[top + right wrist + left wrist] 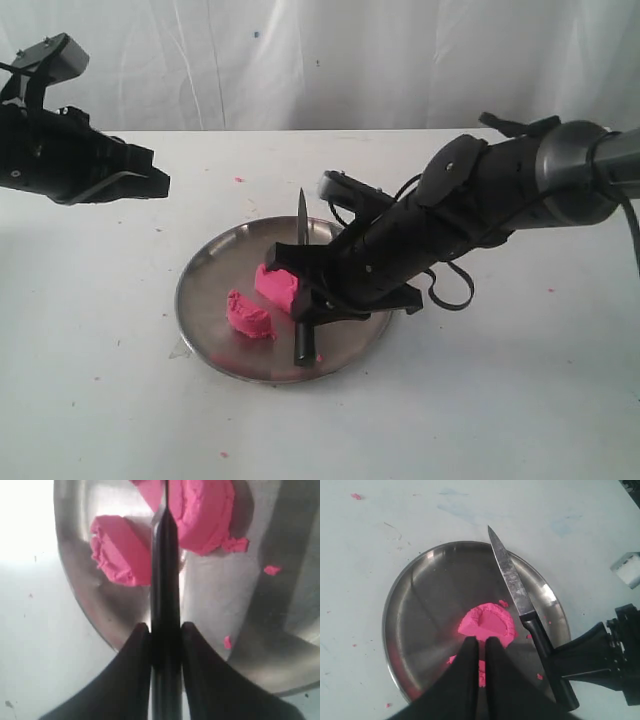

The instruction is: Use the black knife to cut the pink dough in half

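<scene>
**Pink dough lies in two chunks on the plate, knife held to the right of them**

Although we looked for brands, labels or writing, we can read none on the arms, the knife or the plate. We see the right end effector (312,298) clenched on the handle of the slim black knife (300,235), its point rising above the far rim of the round steel plate (200,262). The bright pink soft dough (279,284) rests on the plate as two chunks, one just beside the blade, the other (249,315) nearer the front rim. Our right wrist view shows the blade (164,535) running over the farther chunk; the left wrist view shows only one (487,624) clearly. The left end effector (150,184) hangs over the white desk (90,380) well apart from the plate, fingers (467,655) slightly open, grasping nothing. Pink crumbs (271,570) dot the plate.
</scene>
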Controlling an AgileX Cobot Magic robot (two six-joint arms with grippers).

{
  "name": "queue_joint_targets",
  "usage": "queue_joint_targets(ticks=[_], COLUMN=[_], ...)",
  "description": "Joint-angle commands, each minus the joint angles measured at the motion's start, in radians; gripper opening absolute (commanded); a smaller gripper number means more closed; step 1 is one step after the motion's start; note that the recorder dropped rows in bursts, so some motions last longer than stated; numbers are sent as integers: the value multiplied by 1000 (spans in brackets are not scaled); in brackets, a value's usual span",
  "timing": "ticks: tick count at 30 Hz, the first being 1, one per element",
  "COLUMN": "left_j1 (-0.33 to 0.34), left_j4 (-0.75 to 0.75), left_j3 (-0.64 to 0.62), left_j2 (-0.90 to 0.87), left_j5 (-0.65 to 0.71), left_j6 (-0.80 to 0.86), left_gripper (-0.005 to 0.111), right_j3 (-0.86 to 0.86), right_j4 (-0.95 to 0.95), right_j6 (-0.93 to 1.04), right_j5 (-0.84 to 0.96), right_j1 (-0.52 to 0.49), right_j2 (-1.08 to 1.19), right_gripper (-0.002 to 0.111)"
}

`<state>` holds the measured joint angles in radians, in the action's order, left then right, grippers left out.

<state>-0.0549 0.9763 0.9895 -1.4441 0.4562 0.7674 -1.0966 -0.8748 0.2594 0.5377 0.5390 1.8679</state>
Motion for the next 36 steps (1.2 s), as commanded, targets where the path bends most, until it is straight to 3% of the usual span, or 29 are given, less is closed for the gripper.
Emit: queue_joint_targets(ticks=[1, 29, 31, 36], left_j1=[3, 3, 3, 3], left_j4=[18, 18, 18, 18], left_j3=[-19, -23, -23, -22], left_j2=[14, 14, 14, 14], left_j5=[13, 17, 17, 35], left_j6=[-9, -6, -6, -6], left_gripper=[12, 12, 12, 12], right_j3=[4, 4, 4, 4], right_j4=[-26, 150, 150, 158], right_j6=[25, -146, -146, -141], right_j5=[-46, -62, -64, -102], right_j1=[-12, -22, -22, -22], right_j2=[31, 92, 89, 40], right_gripper=[0, 1, 6, 39])
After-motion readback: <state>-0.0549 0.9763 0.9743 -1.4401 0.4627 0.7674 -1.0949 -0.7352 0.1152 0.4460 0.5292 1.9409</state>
